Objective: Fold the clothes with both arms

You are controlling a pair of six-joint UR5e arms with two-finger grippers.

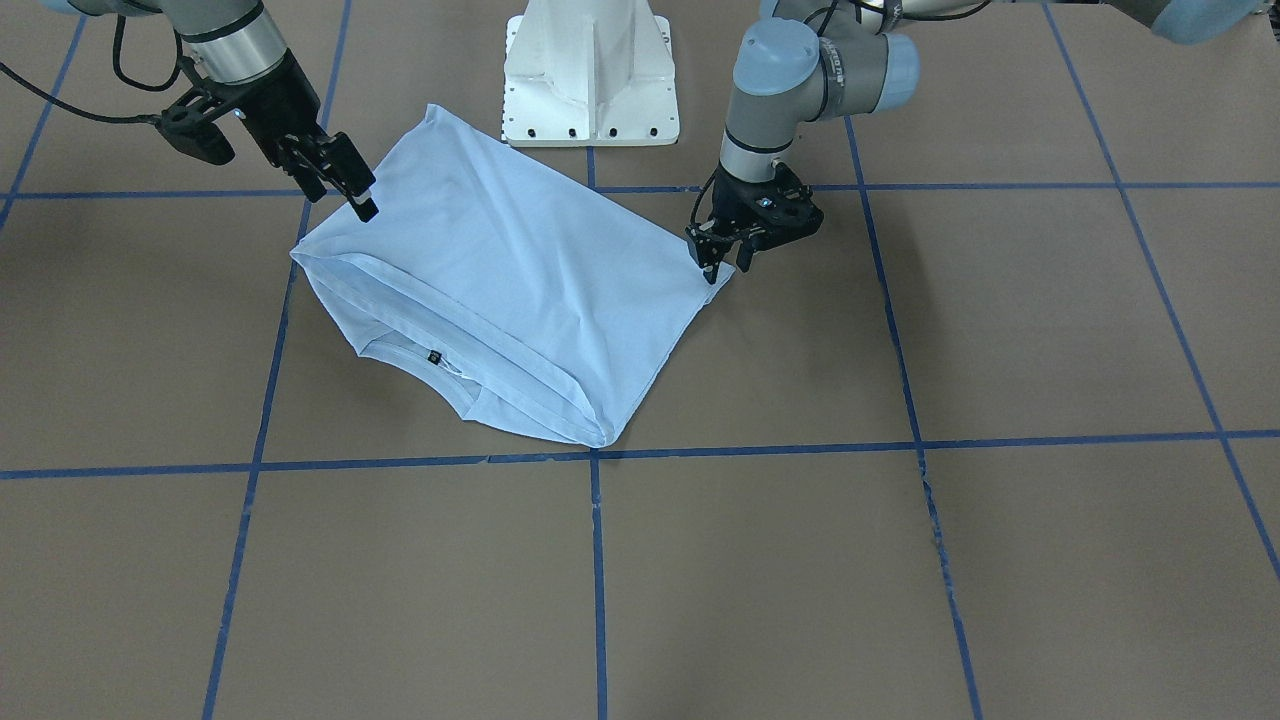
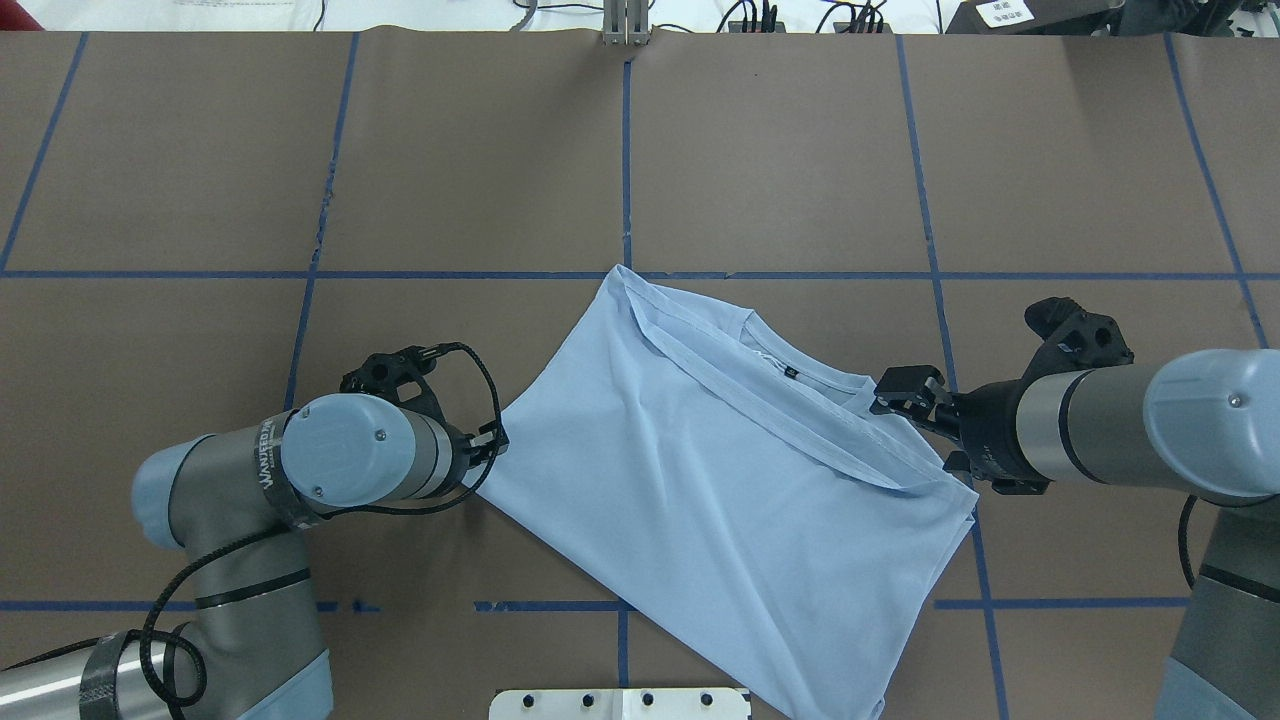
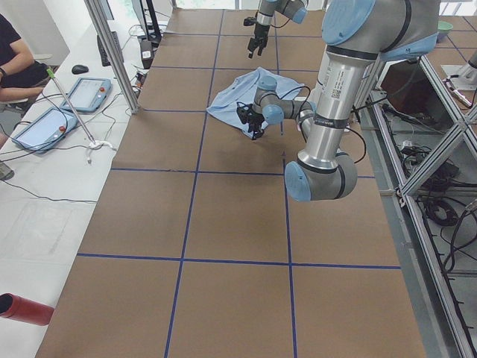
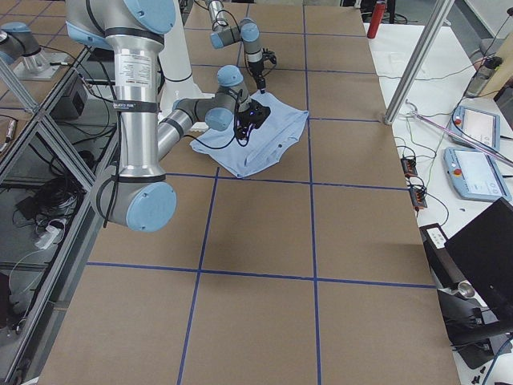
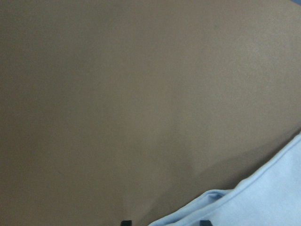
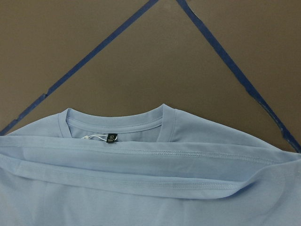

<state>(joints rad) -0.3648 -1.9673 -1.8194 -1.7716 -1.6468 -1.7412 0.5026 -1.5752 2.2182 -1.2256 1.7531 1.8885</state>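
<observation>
The light blue T-shirt [image 1: 520, 270] lies on the brown table, folded so that its hem lies across just below the collar. The ribbed collar and dark neck label [image 1: 434, 357] show; the label also shows in the right wrist view [image 6: 111, 138]. The print is hidden. My left gripper [image 1: 722, 265] is low at the shirt's corner nearest it, open, and the cloth edge [image 5: 263, 197] lies between its fingertips [image 5: 124, 222]. My right gripper [image 1: 350, 195] is open and empty, raised above the opposite edge of the shirt [image 2: 720, 500].
The white pedestal [image 1: 590, 80] stands just behind the shirt. Blue tape lines [image 1: 597, 560] grid the brown table. A person [image 3: 15, 67] sits with tablets beyond the table's far side. A red cylinder [image 3: 22, 309] lies off the table's end.
</observation>
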